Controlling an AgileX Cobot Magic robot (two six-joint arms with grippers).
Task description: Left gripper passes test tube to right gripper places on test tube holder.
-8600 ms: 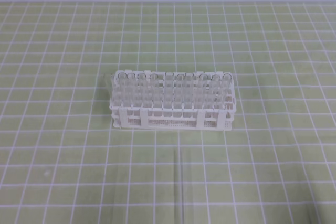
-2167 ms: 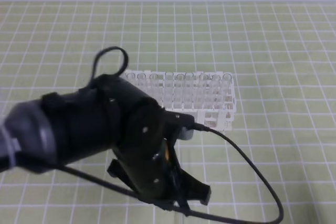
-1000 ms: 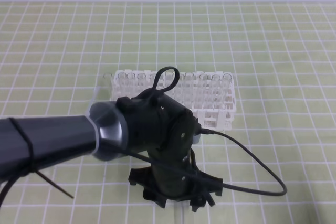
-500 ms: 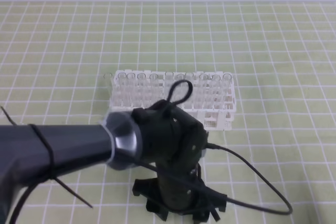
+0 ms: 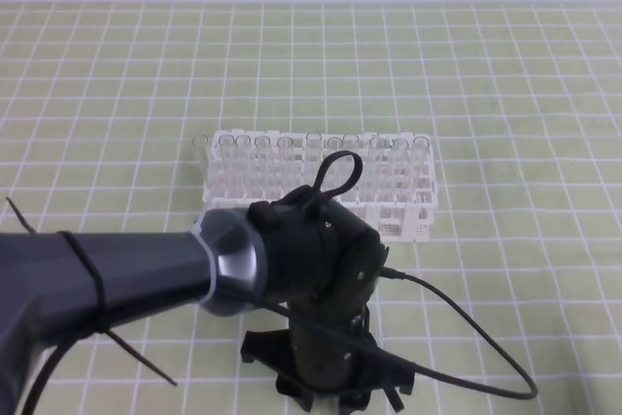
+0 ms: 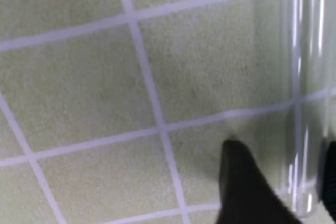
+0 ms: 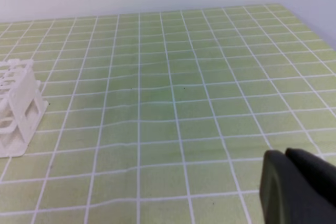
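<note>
Clear glass test tube (image 6: 304, 103) lies on the green worktop (image 5: 505, 94) in front of the test tube holder (image 5: 321, 182); left pincer (image 6: 281, 182), wide a second ago, now narrows around it. Right pincer (image 7: 294, 182) stays closed.

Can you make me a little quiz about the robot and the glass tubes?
1. Fill in: the rack is coloured ____.
2. True or false: the right gripper is shut.
3. Where is the tube that shows in the left wrist view?
A. standing in the rack
B. between the fingers of the left gripper
C. in the right gripper

Key: 1 white; 2 true; 3 B.
</note>
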